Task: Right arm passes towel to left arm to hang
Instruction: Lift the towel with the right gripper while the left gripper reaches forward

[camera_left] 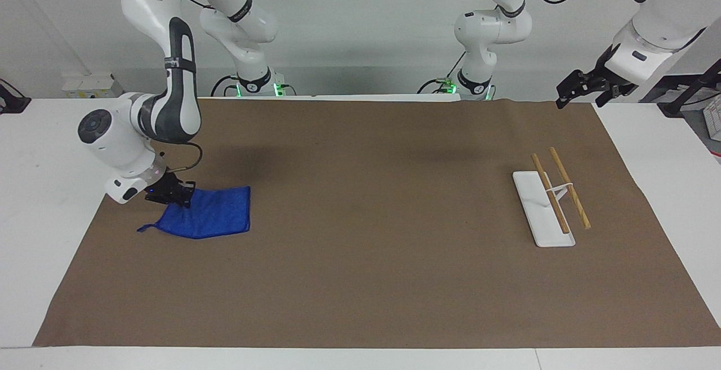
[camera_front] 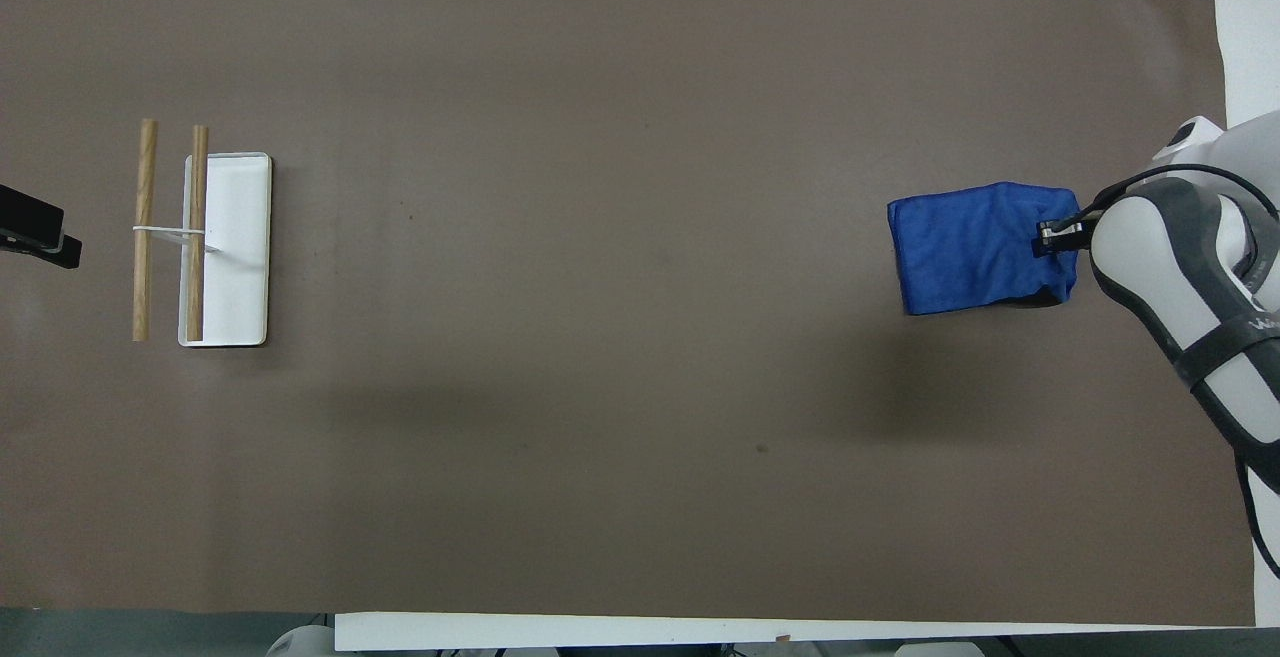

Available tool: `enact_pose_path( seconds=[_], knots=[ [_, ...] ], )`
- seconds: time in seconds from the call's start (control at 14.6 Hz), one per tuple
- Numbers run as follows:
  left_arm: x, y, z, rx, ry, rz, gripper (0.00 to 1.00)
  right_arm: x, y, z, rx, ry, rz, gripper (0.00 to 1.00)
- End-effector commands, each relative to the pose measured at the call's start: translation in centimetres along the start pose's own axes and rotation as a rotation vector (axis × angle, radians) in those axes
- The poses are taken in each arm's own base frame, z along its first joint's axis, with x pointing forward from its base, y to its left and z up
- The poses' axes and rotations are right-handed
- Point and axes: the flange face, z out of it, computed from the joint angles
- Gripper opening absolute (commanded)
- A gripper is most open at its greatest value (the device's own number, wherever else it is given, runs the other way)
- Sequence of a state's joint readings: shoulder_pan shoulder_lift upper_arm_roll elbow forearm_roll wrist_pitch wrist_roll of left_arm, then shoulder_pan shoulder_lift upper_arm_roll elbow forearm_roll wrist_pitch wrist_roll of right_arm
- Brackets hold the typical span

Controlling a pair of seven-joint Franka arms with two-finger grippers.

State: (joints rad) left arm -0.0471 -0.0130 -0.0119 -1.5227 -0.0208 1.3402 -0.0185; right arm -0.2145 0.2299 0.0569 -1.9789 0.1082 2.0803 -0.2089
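The blue towel [camera_left: 208, 219] [camera_front: 970, 247] is at the right arm's end of the brown mat. One edge is lifted and the rest drapes onto the mat, with its loop trailing at a corner [camera_left: 143, 228]. My right gripper [camera_left: 172, 196] [camera_front: 1058, 237] is shut on the towel's lifted edge, just above the mat. My left gripper [camera_left: 580, 89] [camera_front: 35, 235] waits in the air over the left arm's end of the mat, beside the rack, holding nothing.
A white tray-base rack [camera_left: 526, 198] [camera_front: 240, 247] with two wooden rods [camera_left: 570, 187] [camera_front: 146, 227] stands on the mat toward the left arm's end. The brown mat [camera_left: 366, 235] covers most of the white table.
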Motion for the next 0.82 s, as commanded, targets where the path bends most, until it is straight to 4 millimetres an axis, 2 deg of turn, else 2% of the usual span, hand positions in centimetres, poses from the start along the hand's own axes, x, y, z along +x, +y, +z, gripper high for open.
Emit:
enact_pose_path(
  seconds=[0.0,0.14,0.34,0.41,0.48,0.55,0.62,0.75],
  knots=[
    [-0.6,-0.1,-0.3,-0.006,-0.001,0.001,1.00,0.4,-7.0,-4.5,0.024,-0.072,0.167,0.00],
    [-0.5,-0.1,-0.2,-0.006,-0.002,0.001,1.00,0.7,-14.3,-6.8,0.024,-0.068,0.305,0.00],
    [-1.0,1.1,-0.1,-0.001,-0.023,0.025,1.00,-0.1,-24.9,-8.5,0.051,-0.033,0.527,0.00],
    [-1.9,1.0,-0.2,-0.003,-0.053,0.017,1.00,-0.4,-28.1,-9.0,0.080,-0.028,0.604,0.00],
    [-2.0,0.9,-0.1,-0.003,-0.059,-0.007,1.00,-0.6,-30.9,-9.1,0.143,-0.043,0.698,0.00],
    [-1.8,0.9,0.9,-0.003,-0.049,-0.051,1.00,-0.8,-33.0,-9.2,0.207,-0.054,0.775,0.00],
    [-1.6,1.3,1.7,-0.038,0.018,-0.163,1.00,-1.1,-35.0,-9.4,0.274,-0.072,0.834,0.00],
    [-1.9,2.0,5.6,-0.183,0.052,-0.494,1.00,-2.0,-38.8,-9.8,0.390,-0.128,0.932,0.00]
  ],
)
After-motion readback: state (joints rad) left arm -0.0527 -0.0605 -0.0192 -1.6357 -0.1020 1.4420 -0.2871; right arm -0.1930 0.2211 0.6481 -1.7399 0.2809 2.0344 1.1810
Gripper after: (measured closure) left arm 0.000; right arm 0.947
